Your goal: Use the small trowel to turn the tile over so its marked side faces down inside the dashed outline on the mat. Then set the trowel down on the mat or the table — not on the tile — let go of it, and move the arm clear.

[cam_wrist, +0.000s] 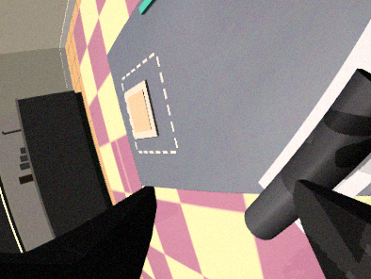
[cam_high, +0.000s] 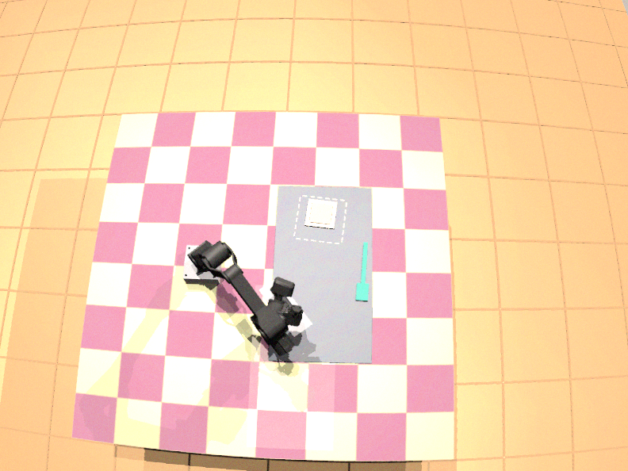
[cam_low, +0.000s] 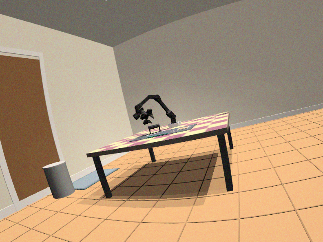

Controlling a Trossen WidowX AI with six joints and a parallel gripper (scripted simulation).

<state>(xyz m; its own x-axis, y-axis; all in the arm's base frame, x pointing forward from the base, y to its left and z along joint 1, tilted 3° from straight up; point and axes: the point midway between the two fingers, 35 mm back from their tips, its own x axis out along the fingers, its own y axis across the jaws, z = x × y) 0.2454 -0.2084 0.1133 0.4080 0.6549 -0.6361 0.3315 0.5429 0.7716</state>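
The trowel, a dark bar handle (cam_low: 153,127) (cam_wrist: 314,161) on a white blade (cam_high: 305,320), rests at the near left corner of the grey mat (cam_high: 324,304) (cam_wrist: 250,48). My gripper (cam_high: 291,312) (cam_low: 147,120) (cam_wrist: 226,193) is open and empty. It hangs a little above the trowel, apart from it. The square tile (cam_high: 320,212) (cam_wrist: 139,111) lies flat inside the dashed outline (cam_high: 319,239) (cam_wrist: 155,152) at the mat's far end, with a plain pale face up. Its underside is hidden.
A teal flat tool (cam_high: 363,271) with a long handle lies along the mat's right edge. The mat sits on a pink and cream checkered table (cam_high: 167,202) (cam_low: 208,124). The arm's base (cam_high: 195,268) stands left of the mat.
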